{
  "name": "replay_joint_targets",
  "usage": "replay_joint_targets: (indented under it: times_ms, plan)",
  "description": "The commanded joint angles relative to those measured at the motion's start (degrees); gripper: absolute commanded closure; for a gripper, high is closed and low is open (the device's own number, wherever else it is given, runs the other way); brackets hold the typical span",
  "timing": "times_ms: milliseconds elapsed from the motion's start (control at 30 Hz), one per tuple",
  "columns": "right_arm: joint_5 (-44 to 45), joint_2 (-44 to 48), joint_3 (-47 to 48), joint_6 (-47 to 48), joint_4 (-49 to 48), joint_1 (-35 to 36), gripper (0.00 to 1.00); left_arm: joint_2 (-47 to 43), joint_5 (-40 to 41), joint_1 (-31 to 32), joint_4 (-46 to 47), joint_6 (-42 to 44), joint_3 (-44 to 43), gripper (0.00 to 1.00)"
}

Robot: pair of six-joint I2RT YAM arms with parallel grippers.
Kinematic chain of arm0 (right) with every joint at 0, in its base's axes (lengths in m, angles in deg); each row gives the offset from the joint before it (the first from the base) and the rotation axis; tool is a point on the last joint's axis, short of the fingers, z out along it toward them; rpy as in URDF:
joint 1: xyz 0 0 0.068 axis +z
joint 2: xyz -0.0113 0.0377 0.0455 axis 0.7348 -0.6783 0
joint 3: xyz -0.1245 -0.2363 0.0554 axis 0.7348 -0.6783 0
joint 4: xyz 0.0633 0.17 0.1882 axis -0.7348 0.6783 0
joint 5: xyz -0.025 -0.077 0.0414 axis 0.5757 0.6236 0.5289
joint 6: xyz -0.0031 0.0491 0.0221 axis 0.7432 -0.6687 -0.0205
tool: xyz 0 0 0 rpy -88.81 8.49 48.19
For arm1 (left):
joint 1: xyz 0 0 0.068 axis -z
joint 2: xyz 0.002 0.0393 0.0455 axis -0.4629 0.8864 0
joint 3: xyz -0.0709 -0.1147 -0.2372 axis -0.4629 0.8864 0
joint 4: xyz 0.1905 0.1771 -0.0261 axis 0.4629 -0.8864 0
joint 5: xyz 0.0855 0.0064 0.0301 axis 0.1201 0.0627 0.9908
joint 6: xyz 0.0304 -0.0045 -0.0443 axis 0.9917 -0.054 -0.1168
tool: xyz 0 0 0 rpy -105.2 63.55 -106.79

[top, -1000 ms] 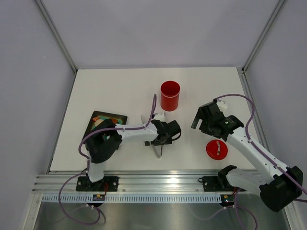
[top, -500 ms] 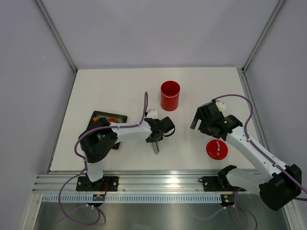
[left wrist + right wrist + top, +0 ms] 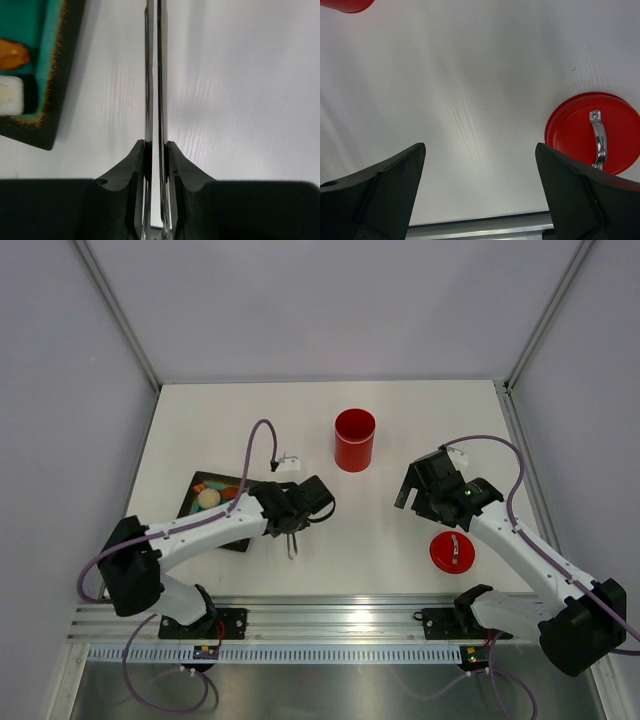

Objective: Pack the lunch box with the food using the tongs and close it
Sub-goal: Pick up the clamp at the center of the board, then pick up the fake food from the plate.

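Silvery steel in two thin flat strips, the slim metal tongs [image 3: 149, 75] run straight up the middle of the left wrist view. The left gripper [image 3: 156, 160] pinches them between its matte black moulded fingers [image 3: 132, 165], pressing both strips nearly together (a hairline gap shows between them). In the overhead view they point toward the bottom edge, left of centre; whether their tips touch the table is hard to tell.

At left sits a black square tray [image 3: 60, 85] with a teal mat, holding small toy food [image 3: 208, 498]: a cream ball, orange bits and a white block.

The glossy red cylindrical lunch box [image 3: 354, 439] stands open, upper centre. Its flat round red lid [image 3: 594, 132], with a small arched silver handle [image 3: 598, 140], lies well apart at lower right.

The right gripper [image 3: 480, 150] hangs above bare tabletop, its jaws spread wide and holding nothing.

The smooth white table [image 3: 230, 420] has a faint wood grain. Pale grey walls enclose it, and a ribbed aluminium rail [image 3: 330, 620] crosses the bottom.
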Motion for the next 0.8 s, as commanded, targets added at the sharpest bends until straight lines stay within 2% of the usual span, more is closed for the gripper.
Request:
replay_joint_targets:
  times_ms: [0, 33, 167, 433, 767]
  plan:
    - [-0.83, 0.13, 2.4, 0.89, -1.26, -0.17, 0.01, -8.32, 1.64, -2.18, -3.94, 9.1, -1.18, 0.88]
    - [-1.0, 0.31, 2.4, 0.89, -1.43, -0.17, 0.01, -9.82, 0.59, -2.98, -4.38, 12.33, -1.18, 0.88]
    - [-1.09, 0.66, 2.4, 0.98, -1.61, -0.17, 0.0, -15.98, -3.98, -8.16, -10.88, 16.05, -1.97, 0.87]
    - [-1.35, 2.33, 2.4, 1.07, -1.35, -0.08, 0.01, -22.13, -10.22, -9.58, -22.75, 14.92, -2.85, 0.84]
    - [-3.37, 2.6, 0.9, 0.62, -3.1, -0.08, 0.01, -30.57, -14.1, -9.58, -34.7, 10.35, -2.67, 0.69]
